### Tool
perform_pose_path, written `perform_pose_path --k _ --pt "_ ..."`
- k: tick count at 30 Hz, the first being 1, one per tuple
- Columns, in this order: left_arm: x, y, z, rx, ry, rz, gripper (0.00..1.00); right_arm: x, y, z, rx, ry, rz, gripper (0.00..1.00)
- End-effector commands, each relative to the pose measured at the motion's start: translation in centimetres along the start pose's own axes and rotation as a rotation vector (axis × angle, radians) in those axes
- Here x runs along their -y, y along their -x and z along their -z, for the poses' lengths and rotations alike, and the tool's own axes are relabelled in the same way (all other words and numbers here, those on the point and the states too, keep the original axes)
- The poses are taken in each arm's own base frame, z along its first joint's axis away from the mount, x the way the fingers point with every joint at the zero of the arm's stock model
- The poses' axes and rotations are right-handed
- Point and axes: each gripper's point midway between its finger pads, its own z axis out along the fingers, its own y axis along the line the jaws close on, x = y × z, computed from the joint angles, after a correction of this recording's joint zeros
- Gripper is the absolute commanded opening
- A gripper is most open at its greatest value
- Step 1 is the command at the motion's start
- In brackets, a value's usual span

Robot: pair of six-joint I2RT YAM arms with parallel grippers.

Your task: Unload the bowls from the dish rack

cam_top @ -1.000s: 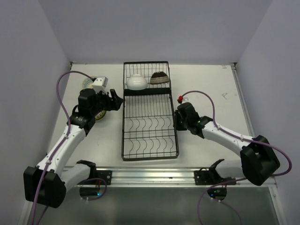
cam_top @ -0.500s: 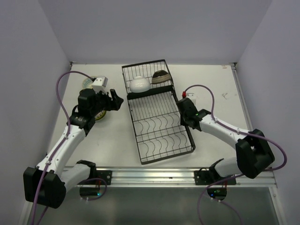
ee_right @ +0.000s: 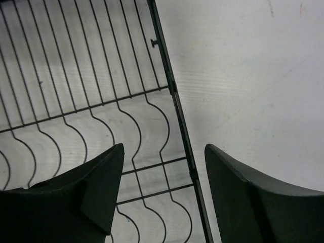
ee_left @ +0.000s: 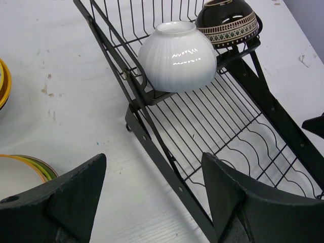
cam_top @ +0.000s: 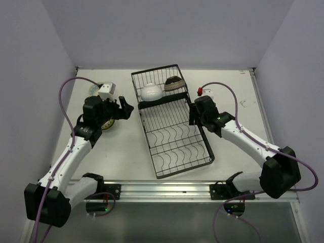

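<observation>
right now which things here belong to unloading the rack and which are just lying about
Job in hand: dish rack; white bowl and dark patterned bowl in its small section; stacked bowls on the table; left gripper and right gripper, both open.
Not the job: purple cables; mounting rail.

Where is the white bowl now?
Top view: the white bowl sits in the small far section of the dish rack, left of the dark patterned bowl.

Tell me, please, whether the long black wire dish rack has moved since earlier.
Yes. The long black wire dish rack has swung: its near end slid rightward along the fixed metal rail, its far end barely shifting.
</observation>
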Motion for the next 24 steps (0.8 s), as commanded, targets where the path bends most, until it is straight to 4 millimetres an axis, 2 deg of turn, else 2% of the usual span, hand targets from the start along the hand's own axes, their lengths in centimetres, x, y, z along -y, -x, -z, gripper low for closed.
perform_pose_path --k 1,3,4,8,11,15,16,18,19,20,22,23,24 --pt "0.6 1.8 0.7 0.060 -0.019 -0.035 0.81 -2.4 5.5 2.4 0.125 0.112 -0.038 0.70" --pt "0.7 1.7 0.7 0.063 -0.023 -0.025 0.86 -3.3 6.8 3.0 0.155 0.155 -0.074 0.70" --pt "0.8 1.6 0.6 0.061 -0.028 -0.016 0.91 -4.0 8.2 3.4 0.194 0.184 -0.104 0.70" --pt "0.8 1.9 0.7 0.073 -0.021 -0.002 0.95 -6.5 11.2 4.3 0.279 0.300 -0.246 0.71" --pt "0.4 2.4 1.2 0.098 0.005 -0.011 1.00 -8.3 13.1 4.3 0.323 0.392 -0.403 0.76" --pt "0.1 3.1 2.0 0.134 0.040 -0.017 1.00 -9.7 14.5 2.5 0.325 0.501 -0.580 0.77" --pt "0.0 3.2 2.0 0.136 0.048 -0.019 1.00 -10.1 14.8 1.3 0.327 0.531 -0.616 0.77" --pt "-0.4 3.4 2.2 0.141 0.078 -0.019 1.00 -9.6 15.5 0.0 0.310 0.577 -0.737 0.76" --pt "-0.4 3.5 2.4 0.144 0.083 -0.025 1.00 -9.9 14.1 -1.7 0.262 0.598 -0.761 0.75" --pt "-0.3 3.6 2.6 0.150 0.089 -0.029 1.00 -9.7 15.9 -1.4 0.310 0.665 -0.833 0.73" --pt "0.0 3.8 2.9 0.161 0.086 -0.043 1.00 -10.0 16.4 -1.8 0.322 0.735 -0.870 0.71" --pt "0.1 3.8 3.0 0.165 0.091 -0.049 1.00 -10.0 15.9 -3.0 0.303 0.729 -0.883 0.71" --pt "0.2 3.9 3.0 0.168 0.090 -0.054 1.00 -10.1 16.1 -3.2 0.306 0.739 -0.889 0.71"
